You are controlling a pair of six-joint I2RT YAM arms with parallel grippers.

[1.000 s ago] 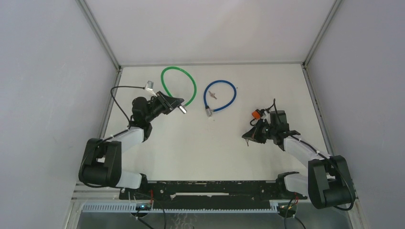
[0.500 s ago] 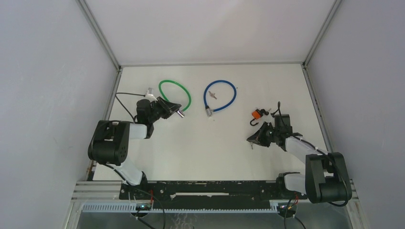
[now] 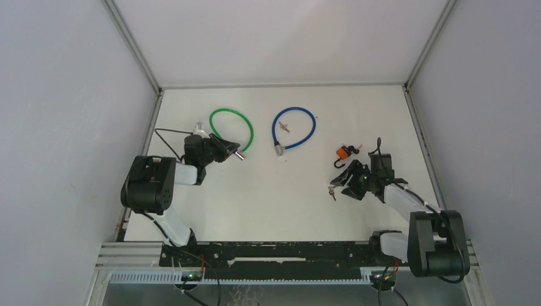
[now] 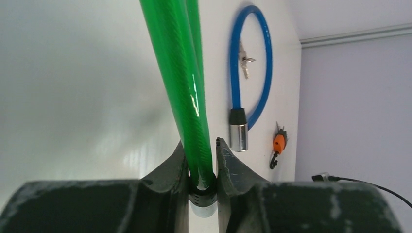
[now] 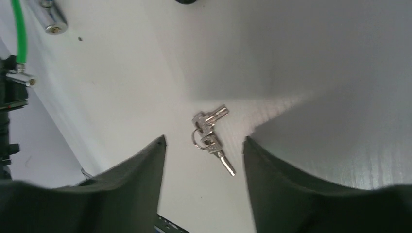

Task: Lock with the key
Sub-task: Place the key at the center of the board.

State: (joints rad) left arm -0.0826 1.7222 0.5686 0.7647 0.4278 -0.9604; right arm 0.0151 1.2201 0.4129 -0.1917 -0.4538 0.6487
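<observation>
A green cable lock (image 3: 231,127) lies in a loop at the back left. My left gripper (image 3: 220,150) is shut on the green cable lock (image 4: 194,97) just above its black collar and silver barrel end (image 4: 204,201), which pokes out below the jaws. Two keys on a ring (image 5: 211,138) lie flat on the white table. My right gripper (image 5: 204,139) stands open over them, one finger on each side, touching nothing. From above, the keys (image 3: 331,190) sit just left of the right gripper (image 3: 348,182).
A blue cable lock (image 3: 293,127) lies at the back centre with its silver barrel (image 3: 279,148) at the near end and a small key (image 3: 284,127) inside its loop. An orange tag with a black hook (image 3: 343,154) lies behind the right gripper.
My right gripper has opened and let go of the keys, which now lie on the table. The left gripper has lowered the green lock's end towards the table.
</observation>
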